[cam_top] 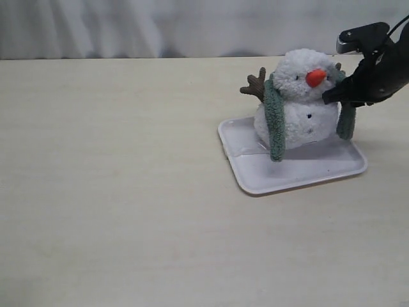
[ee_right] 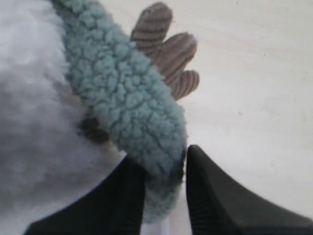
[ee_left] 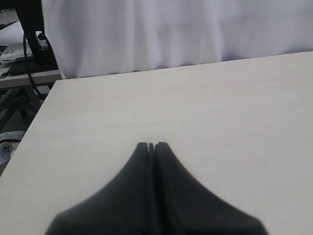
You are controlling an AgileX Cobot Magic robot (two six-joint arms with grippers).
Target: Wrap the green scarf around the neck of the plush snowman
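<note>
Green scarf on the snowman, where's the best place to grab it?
Take the green scarf near its free end hanging beside the right gripper, coming from that open side: it hangs loose off the plush snowman, a narrow strip easy to pinch across.

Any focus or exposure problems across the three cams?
Exterior view: soft, even light, only a faint shadow beside the white tray, and acceptably sharp. Left wrist view: the left fingers are blurred up close and the curtain is nearly blown out. Right wrist view: the green scarf is slightly blurred, the plush snowman a defocused white mass.
</note>
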